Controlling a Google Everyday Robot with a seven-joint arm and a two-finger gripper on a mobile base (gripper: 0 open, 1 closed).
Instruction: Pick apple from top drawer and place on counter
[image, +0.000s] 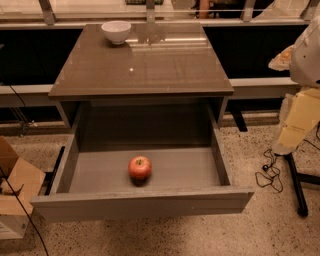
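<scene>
The apple (140, 167), small, red with yellowish patches, lies on the grey floor of the top drawer (145, 205), near the middle and close to the front panel. The drawer is pulled fully out of the cabinet. The counter (142, 67), a glossy brown-grey slab, sits above and behind it. My arm hangs at the right edge of the view, with the gripper (289, 142) at its lower end. The gripper is well to the right of the drawer, over the floor, and far from the apple.
A white bowl (116, 31) stands at the counter's back left. A cardboard box (15, 192) sits on the floor left of the drawer. A black stand (296, 185) and a loose cable (272, 172) lie on the floor at right.
</scene>
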